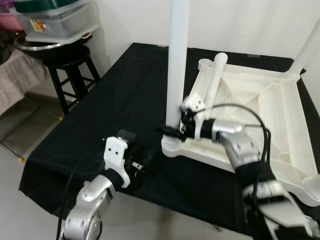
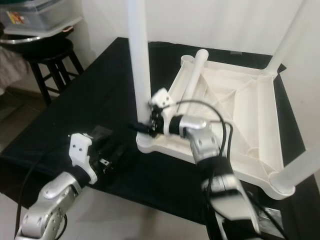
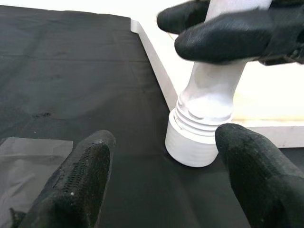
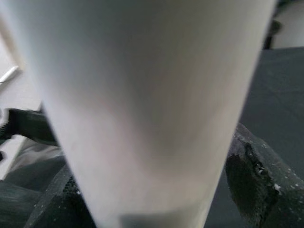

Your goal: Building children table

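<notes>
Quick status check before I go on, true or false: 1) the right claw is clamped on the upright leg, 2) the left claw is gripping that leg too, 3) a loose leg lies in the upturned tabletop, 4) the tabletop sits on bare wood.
1) True: the right claw grips the upright leg low down, near its threaded base.
2) False: the left claw is open, its fingers apart and short of the leg's socket.
3) True: a loose leg lies tilted inside the upturned tabletop.
4) False: it sits on a black cloth.
</notes>
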`<state>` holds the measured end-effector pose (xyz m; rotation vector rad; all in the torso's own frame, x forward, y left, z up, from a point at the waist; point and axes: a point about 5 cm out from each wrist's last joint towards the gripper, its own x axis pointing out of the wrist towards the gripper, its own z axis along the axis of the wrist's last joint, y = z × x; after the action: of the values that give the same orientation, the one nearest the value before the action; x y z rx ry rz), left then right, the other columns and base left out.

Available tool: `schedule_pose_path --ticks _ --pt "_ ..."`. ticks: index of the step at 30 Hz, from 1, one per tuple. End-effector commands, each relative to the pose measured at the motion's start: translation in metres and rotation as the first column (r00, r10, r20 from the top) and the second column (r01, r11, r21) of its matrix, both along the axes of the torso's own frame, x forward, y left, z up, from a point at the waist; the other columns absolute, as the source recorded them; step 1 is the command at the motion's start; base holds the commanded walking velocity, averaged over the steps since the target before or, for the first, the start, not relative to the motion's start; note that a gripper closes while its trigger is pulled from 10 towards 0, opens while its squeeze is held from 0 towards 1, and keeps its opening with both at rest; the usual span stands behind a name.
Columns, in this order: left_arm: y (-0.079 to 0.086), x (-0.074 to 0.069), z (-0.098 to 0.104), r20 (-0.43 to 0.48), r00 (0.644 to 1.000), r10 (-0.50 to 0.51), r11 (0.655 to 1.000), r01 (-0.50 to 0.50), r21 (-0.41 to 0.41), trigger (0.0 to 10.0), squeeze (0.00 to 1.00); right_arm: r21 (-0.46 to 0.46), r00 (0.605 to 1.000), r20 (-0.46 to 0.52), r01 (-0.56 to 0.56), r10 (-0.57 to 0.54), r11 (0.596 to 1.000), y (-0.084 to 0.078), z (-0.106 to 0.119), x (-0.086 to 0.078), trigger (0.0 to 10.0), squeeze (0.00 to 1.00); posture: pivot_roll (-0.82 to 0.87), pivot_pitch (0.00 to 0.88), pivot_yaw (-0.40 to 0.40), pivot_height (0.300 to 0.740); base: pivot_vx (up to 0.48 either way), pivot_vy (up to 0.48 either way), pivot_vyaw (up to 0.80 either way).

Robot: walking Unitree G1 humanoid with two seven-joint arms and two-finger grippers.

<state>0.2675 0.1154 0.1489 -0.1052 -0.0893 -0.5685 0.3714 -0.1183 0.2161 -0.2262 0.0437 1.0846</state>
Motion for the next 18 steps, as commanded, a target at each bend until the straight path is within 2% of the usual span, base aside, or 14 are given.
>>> schedule_pose_path --ticks 1,2,3,4,7,14,16,17,18 --pt "0.000 0.000 -0.005 -0.012 1.000 0.005 1.000 -0.005 0.016 10.0 0.00 0.006 1.000 -0.016 -0.019 0.019 1.000 0.001 -0.005 -0.001 10.0 0.00 0.07 0.132 -0.016 0.740 0.000 0.000 0.00" --pt "0.000 0.001 -0.005 -0.014 1.000 0.005 1.000 -0.004 0.016 10.0 0.00 0.007 0.998 -0.033 -0.062 0.062 0.998 0.004 -0.004 0.000 10.0 0.00 0.07 0.132 -0.018 0.740 0.000 0.000 0.00" --pt "-0.001 0.001 -0.005 -0.017 1.000 0.004 1.000 -0.004 0.016 10.0 0.00 0.005 0.993 -0.047 -0.105 0.105 0.994 0.007 -0.004 0.001 3.2 0.00 0.08 0.131 -0.028 0.740 0.000 0.000 0.00" --pt "0.000 0.001 -0.005 -0.019 1.000 0.007 1.000 -0.007 0.016 10.0 0.00 0.008 0.988 -0.064 -0.137 0.137 0.991 0.009 -0.004 0.001 0.0 0.00 0.08 0.131 -0.028 0.740 0.000 0.000 0.00" --pt "0.004 0.002 -0.006 -0.027 0.999 0.026 1.000 -0.025 0.011 10.0 0.00 0.014 0.983 -0.076 -0.168 0.169 0.986 0.009 -0.004 0.000 0.0 0.00 0.09 0.133 -0.039 0.740 0.000 0.000 0.00" --pt "0.005 0.000 -0.006 -0.033 0.999 0.030 1.000 -0.030 0.005 10.0 0.00 0.026 0.986 -0.085 -0.145 0.147 0.989 0.005 -0.013 -0.001 0.0 0.00 0.08 0.143 -0.040 0.740 0.000 0.000 0.00" --pt "0.006 0.002 -0.005 -0.031 0.999 0.033 0.999 -0.033 0.003 10.0 0.00 0.031 0.995 -0.094 -0.039 0.042 0.999 -0.005 -0.033 -0.004 0.0 0.00 0.06 0.164 -0.029 0.740 0.000 0.000 0.00" --pt "0.006 0.002 -0.005 -0.031 0.999 0.033 0.999 -0.033 0.003 10.0 0.00 0.031 0.995 -0.094 -0.039 0.042 0.999 -0.005 -0.033 -0.004 0.0 0.00 0.06 0.164 -0.029 0.740 0.000 0.000 0.00" --pt "0.005 0.003 -0.005 -0.030 0.999 0.030 1.000 -0.030 0.004 10.0 0.00 0.027 0.995 -0.093 0.044 -0.041 0.999 -0.008 -0.045 -0.008 0.0 0.00 0.06 0.173 -0.023 0.740 0.000 0.000 0.00"
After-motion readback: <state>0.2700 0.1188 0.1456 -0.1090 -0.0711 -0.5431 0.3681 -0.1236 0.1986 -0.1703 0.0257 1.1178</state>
